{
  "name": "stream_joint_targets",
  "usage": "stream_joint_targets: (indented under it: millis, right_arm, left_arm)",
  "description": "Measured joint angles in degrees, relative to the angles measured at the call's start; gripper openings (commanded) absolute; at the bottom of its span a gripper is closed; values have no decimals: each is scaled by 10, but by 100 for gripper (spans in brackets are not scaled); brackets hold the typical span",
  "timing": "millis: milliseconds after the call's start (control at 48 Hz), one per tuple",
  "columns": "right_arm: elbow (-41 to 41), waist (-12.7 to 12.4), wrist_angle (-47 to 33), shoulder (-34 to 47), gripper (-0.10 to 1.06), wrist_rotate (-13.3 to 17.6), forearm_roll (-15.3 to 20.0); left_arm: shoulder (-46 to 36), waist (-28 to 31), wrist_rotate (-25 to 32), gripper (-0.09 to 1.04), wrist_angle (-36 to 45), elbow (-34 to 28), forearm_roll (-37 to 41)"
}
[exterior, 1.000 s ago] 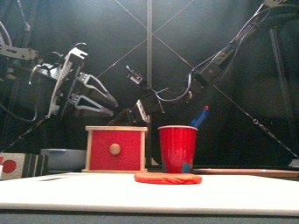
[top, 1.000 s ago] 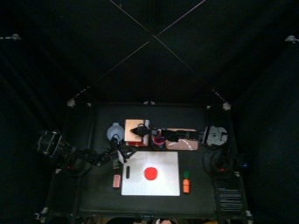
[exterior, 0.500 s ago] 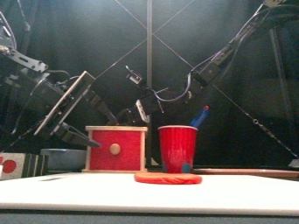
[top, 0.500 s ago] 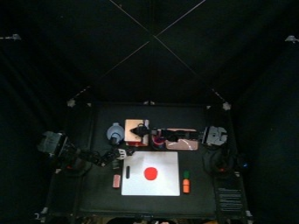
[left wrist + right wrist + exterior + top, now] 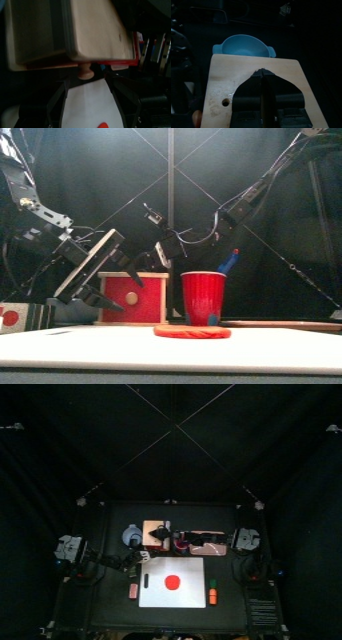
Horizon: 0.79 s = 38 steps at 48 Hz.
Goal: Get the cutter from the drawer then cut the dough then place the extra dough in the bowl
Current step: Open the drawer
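Facing drawer knob [image 5: 85,73], left fingers [image 5: 57,105] apart.

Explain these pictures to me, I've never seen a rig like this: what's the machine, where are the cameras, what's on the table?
This is a two-armed robot at a small black table; each arm ends in a pincer of two jaws. One picture looks down from high above, one looks level from the table's front edge, and two come from cameras on the wrists. On the table lie a white board with a flat red dough disc, a red cup holding a blue knife, a wooden box with a red drawer, and a blue-grey bowl. The left pincer is open in front of the drawer's knob. The right pincer is shut over the box's top. Nothing is held yet.
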Motion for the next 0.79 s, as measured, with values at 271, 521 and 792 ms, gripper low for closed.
stream_joint_targets:
  millis: [271, 521, 792]
  right_arm:
    - [-1, 3, 0, 0, -4, 1, 0]
    - [-1, 5, 4, 0, -4, 1, 1]
    - [-2, 9, 9, 0, -4, 2, 0]
  left_arm:
    - [4, 29, 0, 91, 0, -1, 33]
    - [16, 33, -1, 78, 0, -4, 40]
    - [23, 34, 0, 66, -1, -7, 41]
